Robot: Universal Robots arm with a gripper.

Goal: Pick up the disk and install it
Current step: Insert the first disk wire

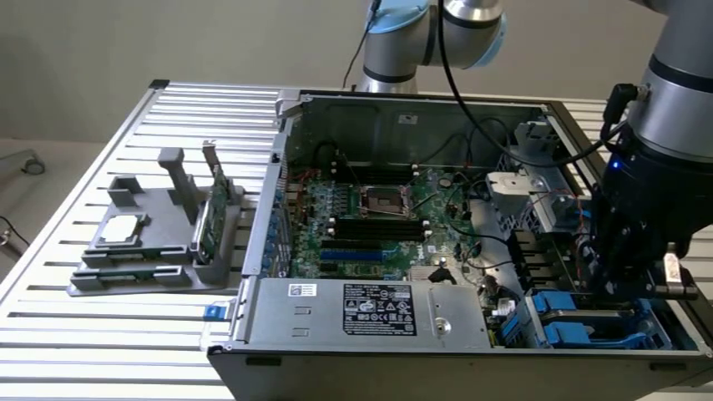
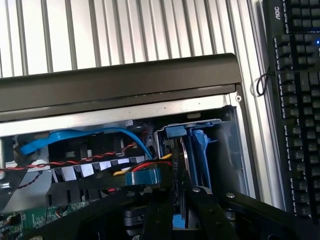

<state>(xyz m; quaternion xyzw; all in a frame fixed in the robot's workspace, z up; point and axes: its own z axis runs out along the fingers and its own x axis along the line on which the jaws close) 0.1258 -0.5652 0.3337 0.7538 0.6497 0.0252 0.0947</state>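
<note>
**Fig. Disk at the drive bay.**

**Ext. view.** My arm reaches down at the exterior view's right into the near corner of the open case. The case lies on the slatted counter. My tool sits low in that corner, just above the blue carriers. From this side I cannot tell which blue part is my disk. Inside the case, the board is at centre and the PSU runs along the near wall. Well apart, at the exterior view's left, a grey rack stands on the counter. It holds a square chip lying flat and a green card on edge.

**Wrist view.** The tool points into the bay, just inside the case's dark rim. The black fingers stand close together w/ the disk between them, so the tool is clamped on the disk. The disk is upright and seen edge-on, showing its blue frame and a thin silver edge. It stands in the bay; how deep, I cannot tell. A blue cable and red/black wires run across just beside the bay. A black keyboard lies on the counter outside the case, near its wall.
</note>
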